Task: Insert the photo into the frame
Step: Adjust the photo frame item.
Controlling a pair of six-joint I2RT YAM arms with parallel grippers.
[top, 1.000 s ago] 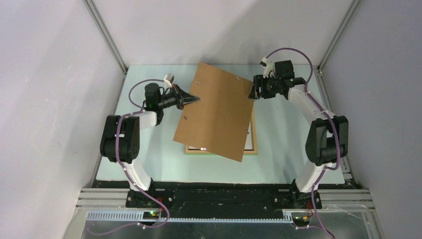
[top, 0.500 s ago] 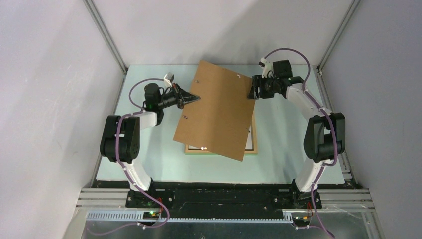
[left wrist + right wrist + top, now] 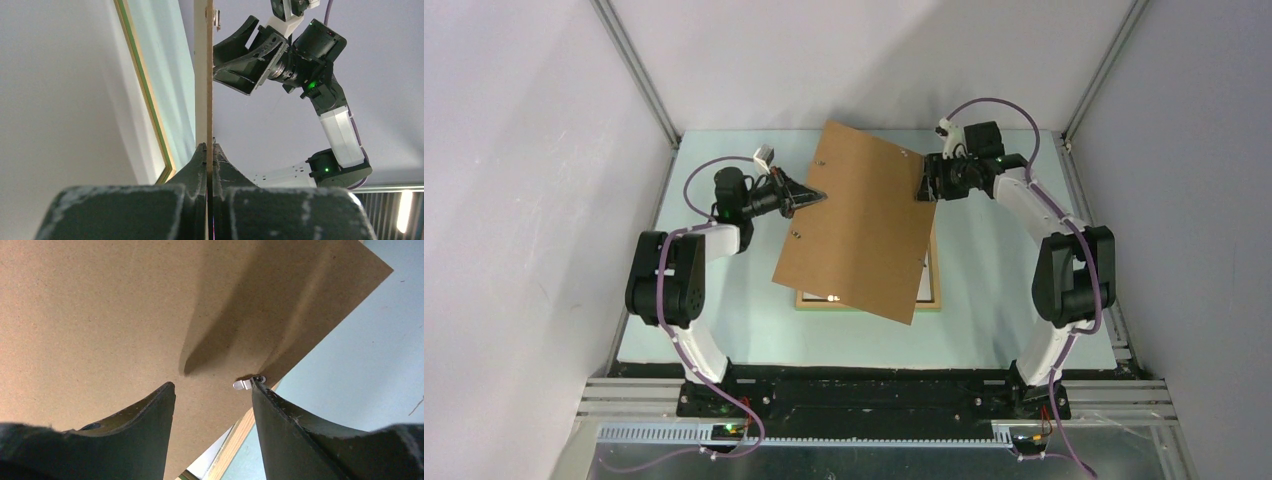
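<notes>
**mo:** how would the photo [image 3: 923, 282] handle?

**kit:** thin, light, bendy I'd guess, so pinch an edge. Only a white strip showed, inside the frame [image 3: 937, 285] on the table under the raised backing board [image 3: 859, 225]. Left gripper [image 3: 816, 198] was clamped on that board's edge. Right gripper [image 3: 926, 183] was spread apart beside it, holding nothing.

Backing board [image 3: 864, 225] btwn L claw [image 3: 811, 197] & R claw [image 3: 927, 181], above frame [image 3: 934, 302]
</notes>
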